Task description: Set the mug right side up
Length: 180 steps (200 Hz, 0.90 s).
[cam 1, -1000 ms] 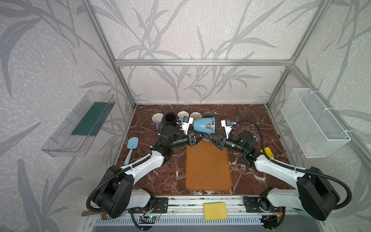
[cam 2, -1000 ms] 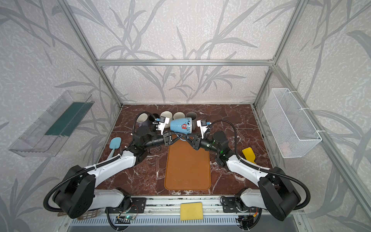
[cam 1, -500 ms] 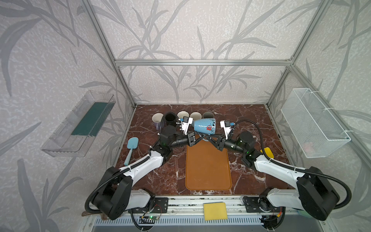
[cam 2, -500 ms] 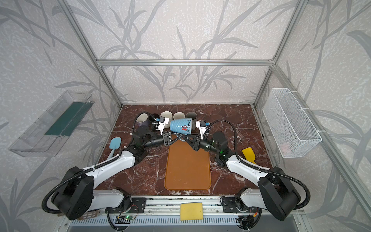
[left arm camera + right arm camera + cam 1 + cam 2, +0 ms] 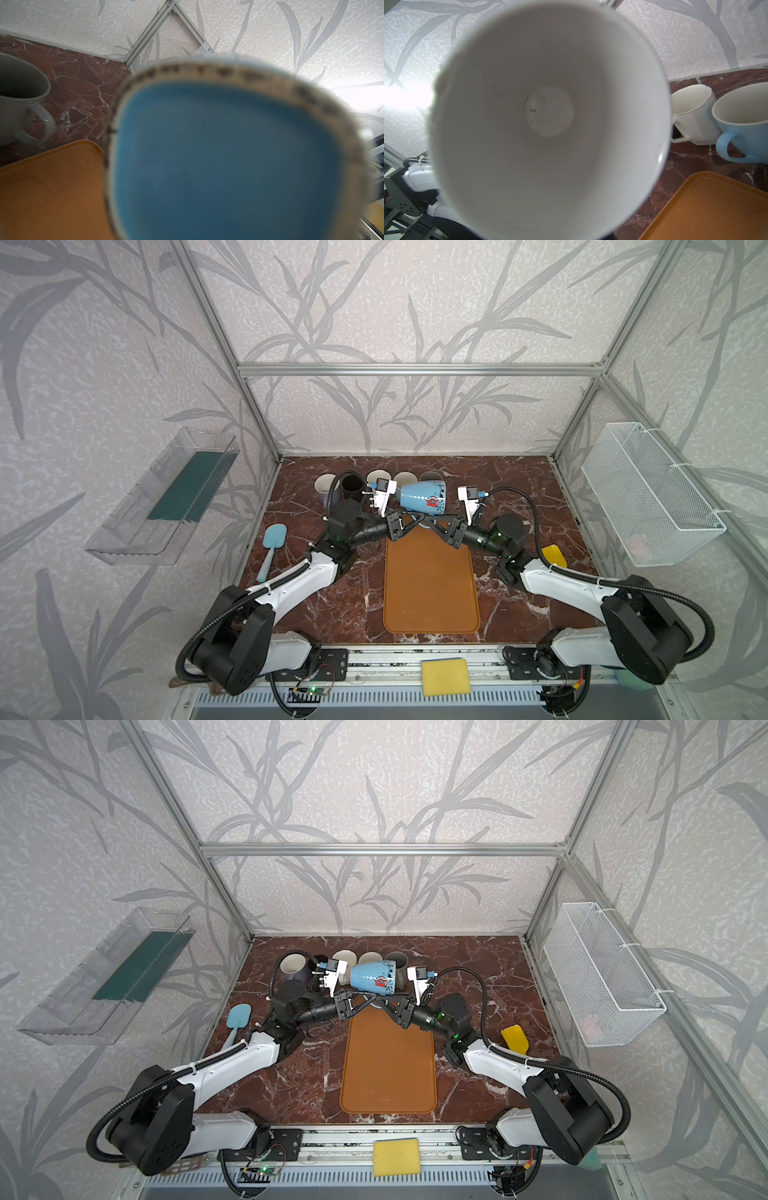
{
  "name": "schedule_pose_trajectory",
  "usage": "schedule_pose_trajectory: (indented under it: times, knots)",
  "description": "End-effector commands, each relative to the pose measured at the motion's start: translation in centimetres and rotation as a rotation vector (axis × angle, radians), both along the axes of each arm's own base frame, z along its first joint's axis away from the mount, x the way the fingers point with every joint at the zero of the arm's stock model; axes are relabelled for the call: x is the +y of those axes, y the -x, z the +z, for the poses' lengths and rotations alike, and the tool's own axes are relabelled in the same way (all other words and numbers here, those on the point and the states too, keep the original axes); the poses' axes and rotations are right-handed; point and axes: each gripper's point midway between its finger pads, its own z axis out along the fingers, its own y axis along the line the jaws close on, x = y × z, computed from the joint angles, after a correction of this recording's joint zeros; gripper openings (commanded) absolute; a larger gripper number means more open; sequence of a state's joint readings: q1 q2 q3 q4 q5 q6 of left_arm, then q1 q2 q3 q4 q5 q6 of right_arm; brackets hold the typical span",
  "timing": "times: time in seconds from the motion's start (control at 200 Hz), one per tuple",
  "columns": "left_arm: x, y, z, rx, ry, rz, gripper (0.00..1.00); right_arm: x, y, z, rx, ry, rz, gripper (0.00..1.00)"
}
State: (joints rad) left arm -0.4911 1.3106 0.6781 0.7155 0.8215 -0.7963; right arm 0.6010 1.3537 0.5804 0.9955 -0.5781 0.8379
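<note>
The mug (image 5: 422, 499) (image 5: 372, 979) is light blue with a red flower. It hangs on its side in the air above the far end of the orange tray (image 5: 430, 585), its mouth to the right. My left gripper (image 5: 417, 518) (image 5: 374, 997) reaches in under it from the left, fingers drawn together, shut on the mug's underside. My right gripper (image 5: 430, 523) (image 5: 381, 1004) meets it from the right at the same spot; its jaw gap is hidden. The left wrist view is filled by the mug's blue base (image 5: 218, 155). The right wrist view looks into its white inside (image 5: 550, 114).
A row of upright mugs stands behind along the back: white mug (image 5: 326, 485), black mug (image 5: 352, 485), grey mug (image 5: 18, 99), light blue cup (image 5: 741, 124). A blue spatula (image 5: 272, 545) lies left, a yellow spatula (image 5: 553, 554) right. A wire basket (image 5: 648, 497) hangs on the right wall.
The mug and both grippers stay almost where they were; no clear movement shows.
</note>
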Motion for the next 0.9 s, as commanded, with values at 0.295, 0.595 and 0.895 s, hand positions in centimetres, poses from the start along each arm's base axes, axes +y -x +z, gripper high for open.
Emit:
schedule_pose_trajectory:
  times: [0.295,0.595,0.895]
  knots:
    - [-0.8,1.6,0.6,-0.065,0.022,-0.089,0.00,-0.8,0.6,4.5,-0.092,-0.142,-0.027,0.25]
    - [-1.0,1.2,0.2,-0.043,0.018,-0.087,0.00,-0.7,0.8,4.9,-0.116,-0.139,-0.015,0.00]
    - [-0.8,1.0,-0.4,-0.035,-0.018,-0.068,0.29,-1.0,0.9,4.1,-0.110,-0.057,-0.046,0.00]
